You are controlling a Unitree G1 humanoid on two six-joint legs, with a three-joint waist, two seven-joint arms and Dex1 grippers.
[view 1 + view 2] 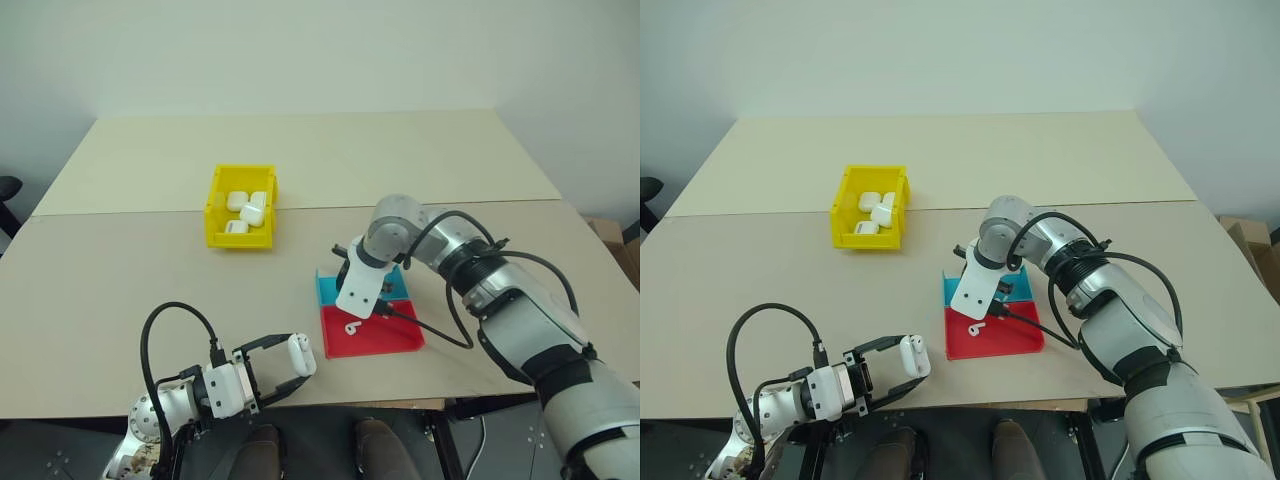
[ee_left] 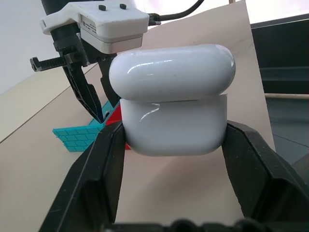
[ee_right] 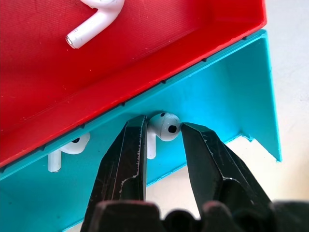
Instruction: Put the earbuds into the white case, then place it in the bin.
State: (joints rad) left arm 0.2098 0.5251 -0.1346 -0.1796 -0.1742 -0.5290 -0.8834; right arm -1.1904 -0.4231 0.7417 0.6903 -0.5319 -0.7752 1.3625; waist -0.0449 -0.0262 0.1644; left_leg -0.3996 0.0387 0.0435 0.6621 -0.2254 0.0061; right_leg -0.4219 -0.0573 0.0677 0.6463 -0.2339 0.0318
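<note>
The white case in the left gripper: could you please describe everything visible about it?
The white case is a small, glossy, rounded plastic box with a hinged lid. The lid is open. It stands upright, clamped at its lower half between the left gripper's two black fingers, above the table's near edge. Nothing else touches it.

No readable text, label, brand or number anywhere (checked all views).

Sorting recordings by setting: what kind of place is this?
Probably a lab or test room: a bare beige tabletop against a plain white wall, with a small yellow plastic bin and shallow red plastic tray laid out.
</note>
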